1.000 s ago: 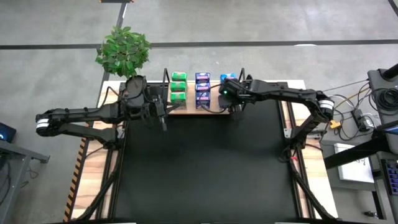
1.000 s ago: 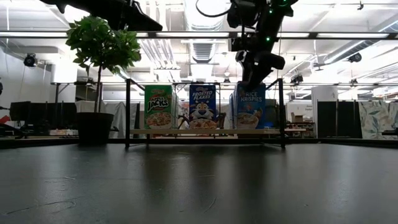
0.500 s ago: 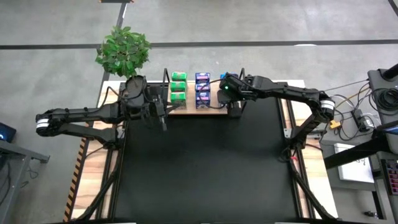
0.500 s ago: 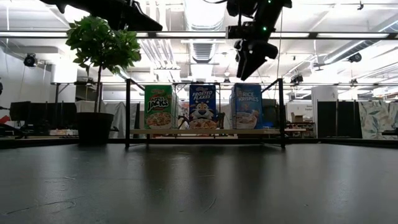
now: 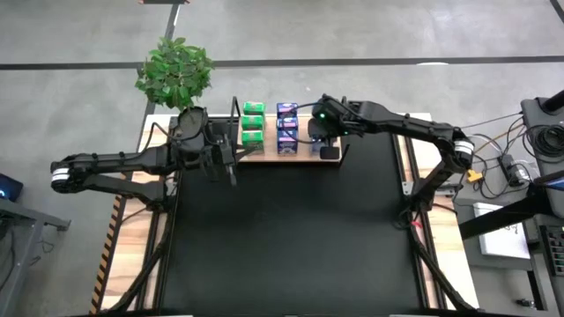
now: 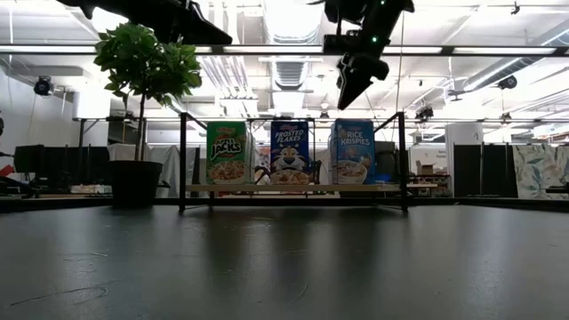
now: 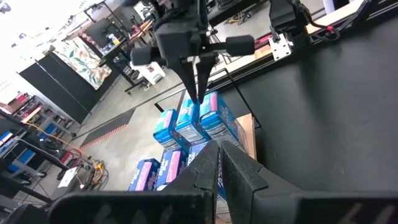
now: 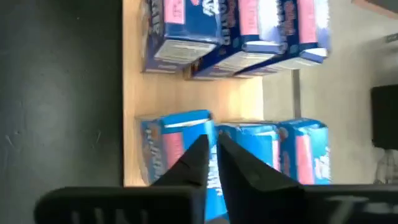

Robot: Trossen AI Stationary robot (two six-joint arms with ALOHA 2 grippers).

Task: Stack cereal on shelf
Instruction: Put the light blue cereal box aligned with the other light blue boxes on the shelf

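The right gripper, jaws closed on nothing, hangs above the cereal ranked in tidy rows on the shelf at the table's far edge, while the left gripper, likewise pinched empty, waits nearby.

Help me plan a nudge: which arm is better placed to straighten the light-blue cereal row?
Right. Its gripper hangs directly above the light-blue cereal on the shelf; the left gripper waits beyond the green row.
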